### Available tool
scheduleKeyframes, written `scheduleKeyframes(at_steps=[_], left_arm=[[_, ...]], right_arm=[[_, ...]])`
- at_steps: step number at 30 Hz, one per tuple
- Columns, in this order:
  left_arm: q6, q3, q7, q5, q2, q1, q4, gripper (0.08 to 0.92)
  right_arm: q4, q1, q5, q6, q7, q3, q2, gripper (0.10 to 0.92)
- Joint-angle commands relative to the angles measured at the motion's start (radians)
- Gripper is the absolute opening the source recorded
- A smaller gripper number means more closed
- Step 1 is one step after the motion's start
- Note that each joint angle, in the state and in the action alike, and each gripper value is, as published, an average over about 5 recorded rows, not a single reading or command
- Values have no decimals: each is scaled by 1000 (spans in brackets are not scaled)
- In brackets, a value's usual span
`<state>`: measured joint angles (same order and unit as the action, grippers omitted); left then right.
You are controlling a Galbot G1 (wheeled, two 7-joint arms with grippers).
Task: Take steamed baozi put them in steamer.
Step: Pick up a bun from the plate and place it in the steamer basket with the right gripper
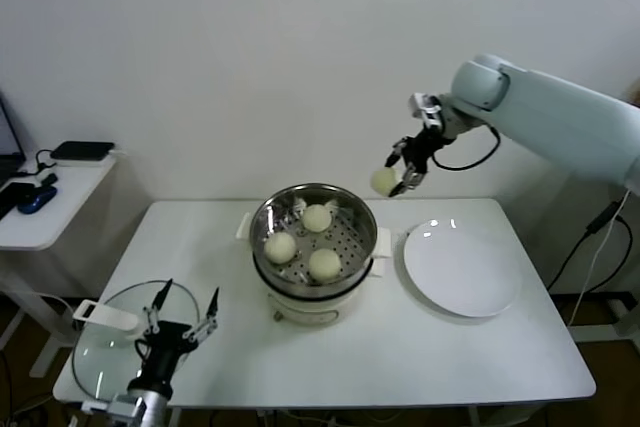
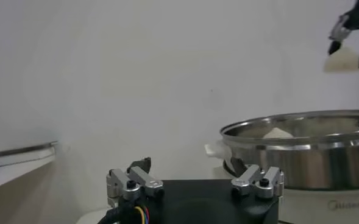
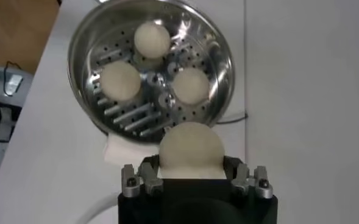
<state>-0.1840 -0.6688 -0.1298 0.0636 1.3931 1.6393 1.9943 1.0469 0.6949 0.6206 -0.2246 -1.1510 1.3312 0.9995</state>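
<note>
1. Right gripper (image 1: pixel 402 173) is raised in the air at about 1 o'clock from the steamer (image 1: pixel 262 219), jaws pinching the 4th baozi (image 1: pixel 384 181) at its sides.
2. 3 baozi (image 1: pixel 316 217) already sit on the perforated floor; the free slot is probably on the 3 o'clock side.
3. Plate (image 1: pixel 490 292) at 3 o'clock of the steamer holds nothing.
4. Left gripper (image 1: pixel 182 319) is parked low at 7 o'clock, over the glass lid (image 1: pixel 100 352), jaws spread and holding nothing.
5. Handling estimate: the bun looks light, soft, easily dented and maybe slightly tacky. Best gripped across its widest middle with light squeeze, then released low.
</note>
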Motion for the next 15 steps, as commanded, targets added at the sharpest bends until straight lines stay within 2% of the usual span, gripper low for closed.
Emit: scheduleKeyframes(at_steps=[1,8,15], left_arm=[[9,-2,1,-4,-6,4,7,823],[11,-1,0,0,-14,4,4,823],[11,-5,0,8,-25,0,1,823]], right_arm=[[-73,3,125,-37,21,95,241,679],[-136,-50,117,-36,25,121,301,679],[-135,-84,106,-39,33,134,308,679]])
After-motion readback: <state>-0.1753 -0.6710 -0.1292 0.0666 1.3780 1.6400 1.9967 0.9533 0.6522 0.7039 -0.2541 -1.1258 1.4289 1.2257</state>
